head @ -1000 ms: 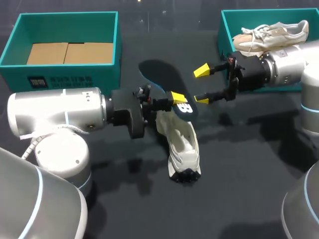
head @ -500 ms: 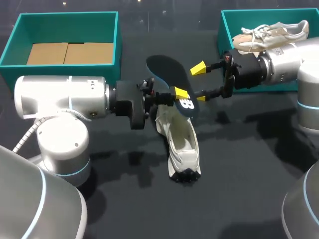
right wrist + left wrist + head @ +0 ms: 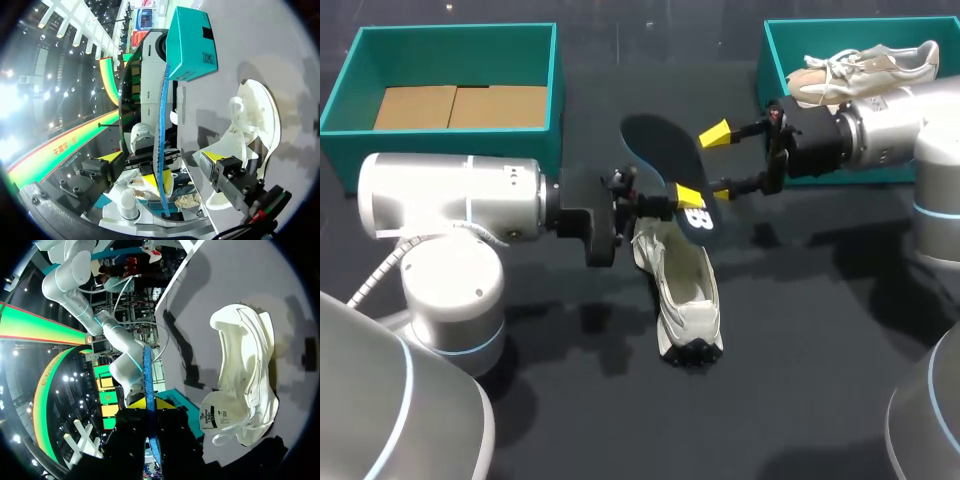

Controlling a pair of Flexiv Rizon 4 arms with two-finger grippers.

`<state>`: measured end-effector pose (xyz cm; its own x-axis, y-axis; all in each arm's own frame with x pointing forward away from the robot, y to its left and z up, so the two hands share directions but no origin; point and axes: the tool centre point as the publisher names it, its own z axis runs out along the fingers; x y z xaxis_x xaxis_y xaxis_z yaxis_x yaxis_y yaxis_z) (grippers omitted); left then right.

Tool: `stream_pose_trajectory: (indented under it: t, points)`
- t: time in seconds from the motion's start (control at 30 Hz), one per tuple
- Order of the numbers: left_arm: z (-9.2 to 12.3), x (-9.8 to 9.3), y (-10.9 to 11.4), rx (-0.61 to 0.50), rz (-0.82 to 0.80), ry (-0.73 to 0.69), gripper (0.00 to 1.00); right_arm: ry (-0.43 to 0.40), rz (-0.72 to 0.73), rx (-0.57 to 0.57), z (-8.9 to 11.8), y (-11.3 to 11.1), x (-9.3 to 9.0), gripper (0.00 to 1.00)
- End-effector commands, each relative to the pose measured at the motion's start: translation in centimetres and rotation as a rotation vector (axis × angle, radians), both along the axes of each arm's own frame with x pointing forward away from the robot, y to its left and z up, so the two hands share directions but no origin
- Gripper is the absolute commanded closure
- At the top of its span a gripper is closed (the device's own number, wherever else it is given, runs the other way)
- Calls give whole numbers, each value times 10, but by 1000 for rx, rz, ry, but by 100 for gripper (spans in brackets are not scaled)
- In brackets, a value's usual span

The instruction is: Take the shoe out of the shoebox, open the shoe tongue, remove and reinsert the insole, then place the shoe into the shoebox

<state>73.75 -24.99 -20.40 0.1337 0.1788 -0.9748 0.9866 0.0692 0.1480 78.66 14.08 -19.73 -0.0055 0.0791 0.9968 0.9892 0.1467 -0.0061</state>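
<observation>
Jaws-wise, left gripper [image 3: 686,193] pinches the insole [image 3: 663,150], right gripper [image 3: 718,163] gapes round it; thin pinch, could slip mid-handoff.

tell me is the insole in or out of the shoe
Out: the left end effector holds the insole, clear of the white shoe.

Looks out along the right gripper [image 3: 163,156], fingers spread wide, closed on nothing. Catches the insole [image 3: 161,125] edge-on between those fingers, a thin blue strip, apart from both yellow tips. Finds the left gripper [image 3: 159,182] clamped on the insole's near end, a yellow tip on either side. Places the white shoe [image 3: 250,135] on the grey counter [image 3: 260,50] beside one finger, laces and opening in sight. Sets the teal shoebox [image 3: 190,45] farther off, near the insole's far end, well apart from the left arm's [image 3: 147,75] white body.
</observation>
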Motion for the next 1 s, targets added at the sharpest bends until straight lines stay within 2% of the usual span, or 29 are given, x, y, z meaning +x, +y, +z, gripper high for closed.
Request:
stream_pose_trajectory:
  t: [0.03, 0.57, 0.7, 0.93, 1.0]
  points:
    - [-5, 2, -6, 0, 0, -4, 100, -11, -11, 10, -2, 4, 0, 0]
    - [-20, 1, -7, 31, -15, -57, 100, -65, 10, 91, -1, 11, 12, 0]
    - [-21, 1, -10, 33, 13, -125, 100, -62, 15, 86, -1, 16, 16, 0]
    - [-19, 5, -14, -2, 59, -151, 100, -42, 10, 76, -2, 24, 15, 0]
    - [-19, 6, -15, -7, 61, -155, 100, -38, 8, 77, -3, 25, 14, 5]
